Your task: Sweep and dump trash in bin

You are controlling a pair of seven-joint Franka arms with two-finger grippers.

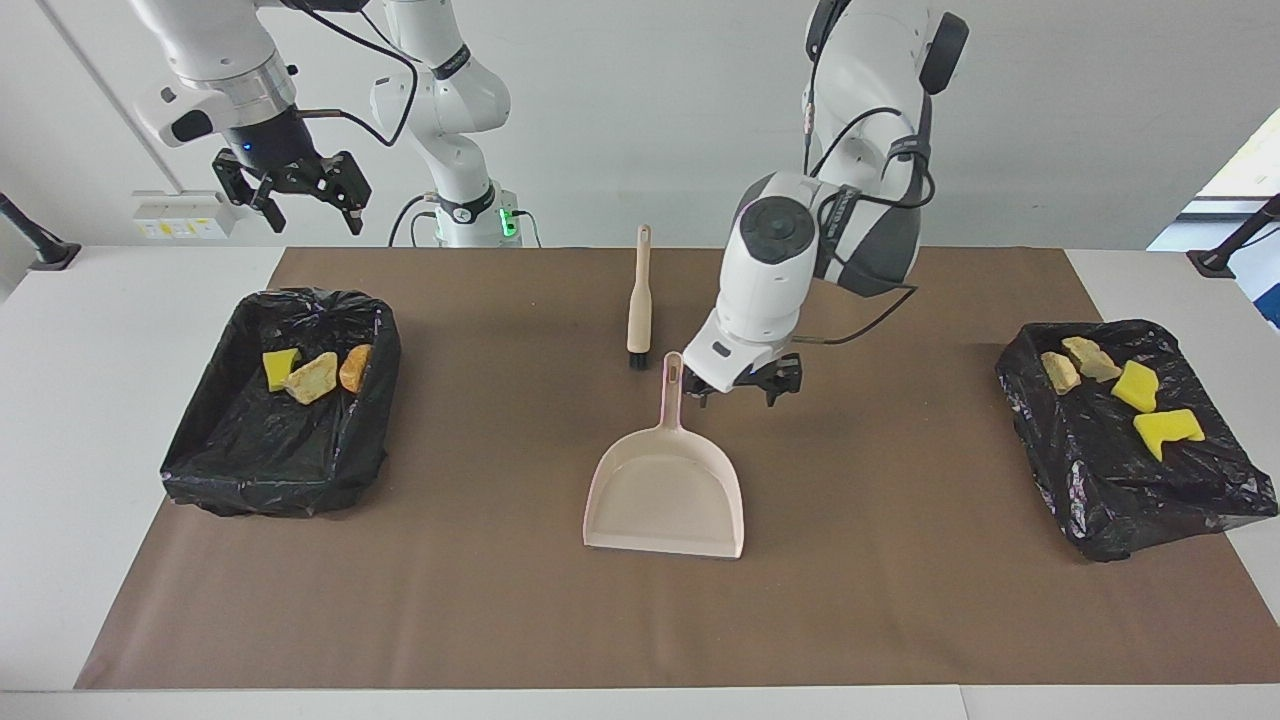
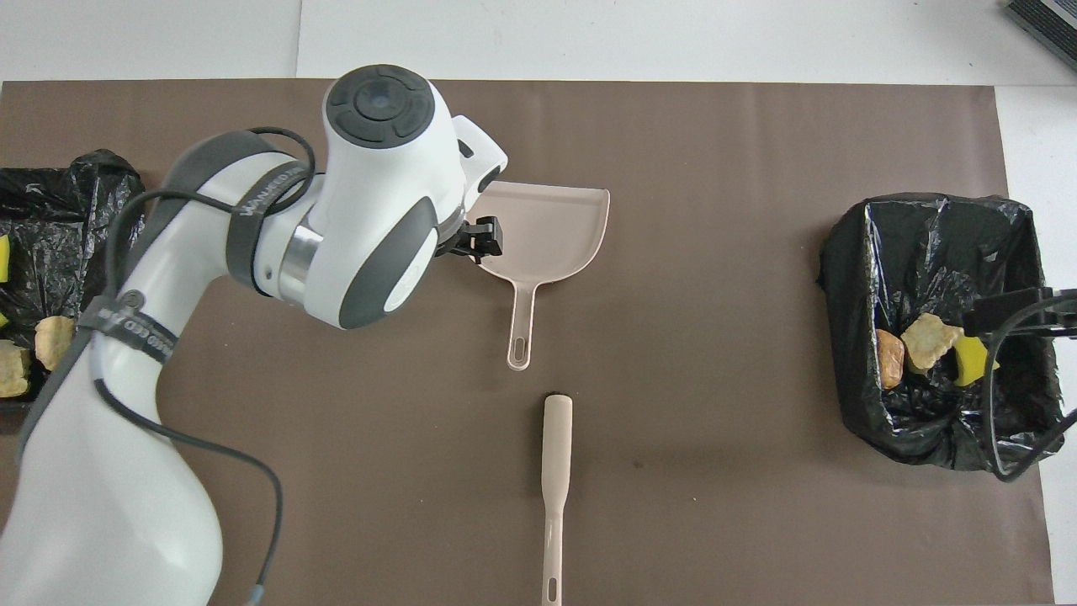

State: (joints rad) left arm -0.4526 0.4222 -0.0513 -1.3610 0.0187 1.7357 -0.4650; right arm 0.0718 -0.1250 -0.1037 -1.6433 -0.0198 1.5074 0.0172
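A pale pink dustpan (image 1: 663,495) (image 2: 547,225) lies flat on the brown mat, its handle (image 1: 675,375) pointing toward the robots. My left gripper (image 1: 740,392) hangs open over the mat just beside that handle, toward the left arm's end, holding nothing. In the overhead view the wrist covers it except for one finger (image 2: 484,240). Three pieces of trash (image 1: 311,377) lie in the black-lined bin (image 1: 210,455) at the right arm's end. My right gripper (image 1: 313,220) waits open, raised by that bin.
A brush (image 1: 638,300) (image 2: 555,471) lies on the mat nearer to the robots than the dustpan. A second black-bagged bin (image 1: 1150,500) (image 2: 76,210) at the left arm's end carries several yellow and tan scraps (image 1: 1137,385).
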